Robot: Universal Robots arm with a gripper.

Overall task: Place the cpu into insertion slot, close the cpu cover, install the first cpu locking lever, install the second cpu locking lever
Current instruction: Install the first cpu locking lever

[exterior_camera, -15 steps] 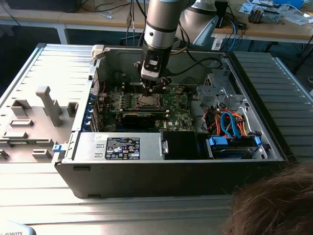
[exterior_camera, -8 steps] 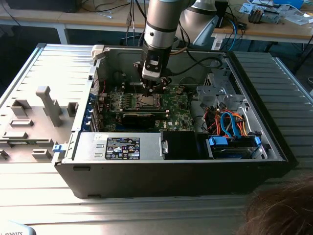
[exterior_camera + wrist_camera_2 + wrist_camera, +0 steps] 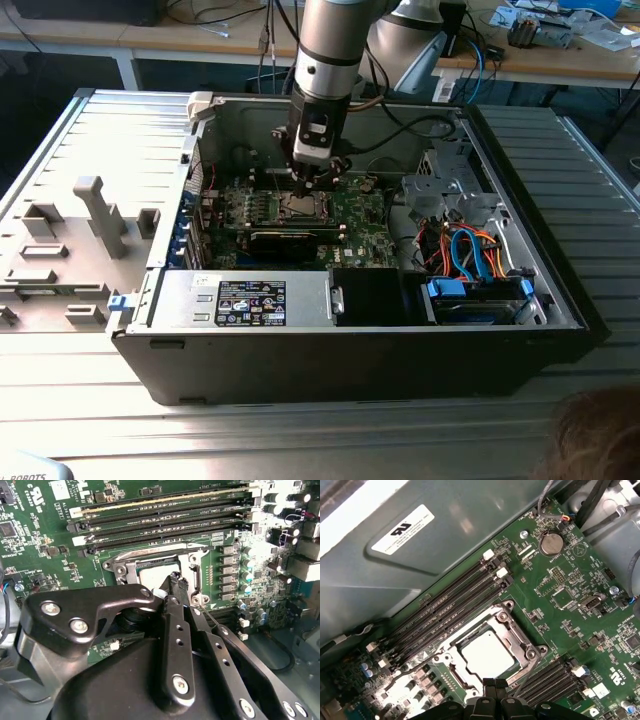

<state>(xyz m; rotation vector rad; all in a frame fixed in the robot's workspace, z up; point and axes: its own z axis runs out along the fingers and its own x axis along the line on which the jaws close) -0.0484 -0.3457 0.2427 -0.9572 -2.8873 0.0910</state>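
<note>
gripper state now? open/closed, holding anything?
Gripper: shut, fingertips together, nothing visibly held between them; tips sit at the edge of the thin silvery square metal cpu cover.

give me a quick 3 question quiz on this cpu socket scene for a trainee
1. True or false: the cpu sits in the insertion slot.
2. The gripper is nearest to: A) the coin battery, B) the insertion slot's edge, C) the blue cables.
3. Fill in: the cpu cover lies ___ over the cpu, framing it.
Key: 1 true; 2 B; 3 down.
</note>
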